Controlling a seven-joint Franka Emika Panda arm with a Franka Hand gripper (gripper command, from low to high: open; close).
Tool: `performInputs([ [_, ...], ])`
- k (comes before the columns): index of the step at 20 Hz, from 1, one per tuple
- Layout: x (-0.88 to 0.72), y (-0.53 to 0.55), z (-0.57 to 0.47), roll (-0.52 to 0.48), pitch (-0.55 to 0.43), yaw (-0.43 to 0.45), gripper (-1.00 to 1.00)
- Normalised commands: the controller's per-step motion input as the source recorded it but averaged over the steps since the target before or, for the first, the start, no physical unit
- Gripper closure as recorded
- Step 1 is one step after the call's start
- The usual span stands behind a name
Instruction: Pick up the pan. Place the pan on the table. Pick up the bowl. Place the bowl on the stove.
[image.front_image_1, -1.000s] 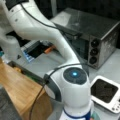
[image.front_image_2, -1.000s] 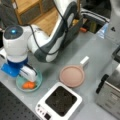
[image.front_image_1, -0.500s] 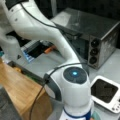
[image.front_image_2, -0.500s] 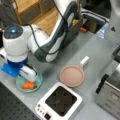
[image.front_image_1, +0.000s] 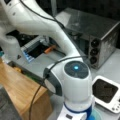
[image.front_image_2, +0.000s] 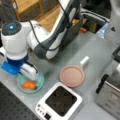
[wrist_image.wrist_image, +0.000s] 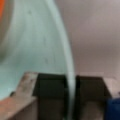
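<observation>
The pan sits on the table. The gripper has its fingers closed on the bowl rim; a level lift should keep the grip.

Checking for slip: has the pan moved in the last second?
No. In a front view the pan lies on the table, same spot beside the stove, handle toward the view's top right.
</observation>
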Motion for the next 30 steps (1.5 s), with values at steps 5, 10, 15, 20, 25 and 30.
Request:
performInputs([
  [5, -0.13, 0.08, 0.17, 0.24, 0.024, -0.14, 1.0],
  [10, -0.14, 0.14, 0.17, 0.167, 0.032, -0.159, 1.0],
  [15, -0.11, 0.18, 0.05, 0.136, -0.011, -0.205, 1.0],
  [20, -0.15, 0.31, 0.07, 0.122, -0.028, -0.232, 1.0],
  [25, -0.17, 0.49, 0.1, 0.076, -0.043, -0.187, 1.0],
  [30, -0.17, 0.32, -0.01, 0.013, -0.072, -0.149, 1.0],
])
